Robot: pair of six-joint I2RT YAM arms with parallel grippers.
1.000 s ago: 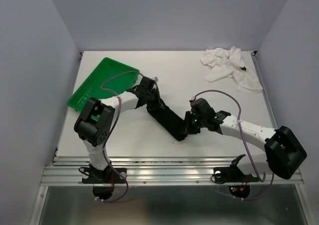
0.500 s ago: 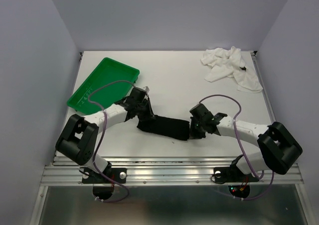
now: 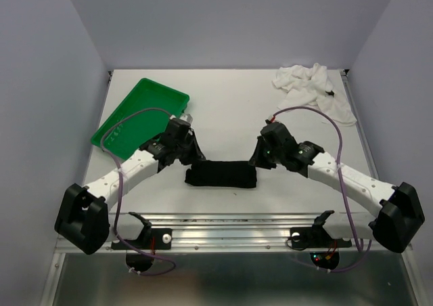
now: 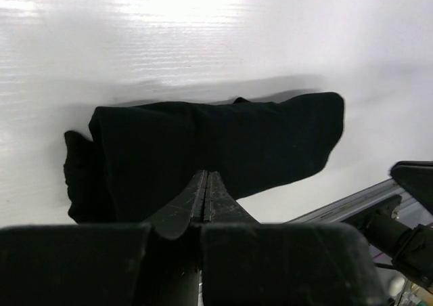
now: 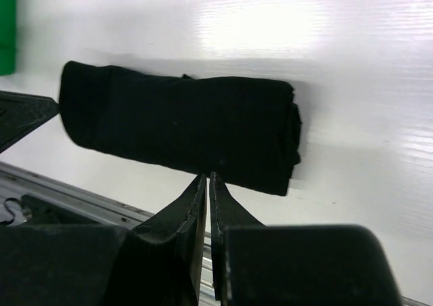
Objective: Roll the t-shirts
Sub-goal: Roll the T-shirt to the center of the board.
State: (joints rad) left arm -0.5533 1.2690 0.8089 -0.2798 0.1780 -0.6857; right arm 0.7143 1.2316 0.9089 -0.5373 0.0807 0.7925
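Observation:
The black t-shirt (image 3: pixel 222 175) lies as a tight roll, lengthwise left to right, on the white table near the front edge. It also shows in the left wrist view (image 4: pixel 210 140) and the right wrist view (image 5: pixel 183 120). My left gripper (image 3: pixel 194 157) is shut and empty, just above and behind the roll's left end. My right gripper (image 3: pixel 256 160) is shut and empty, just above and behind the roll's right end. The white t-shirt (image 3: pixel 313 89) lies crumpled at the far right corner.
A green plastic tray (image 3: pixel 139 113) sits tilted at the far left, partly over the table's edge. The metal rail (image 3: pixel 230 228) runs along the front edge, close to the roll. Purple cables loop above both arms.
The black roll has swung from a diagonal to lying level near the front edge. Both grippers have drawn off its ends and sit a little behind it, apart.

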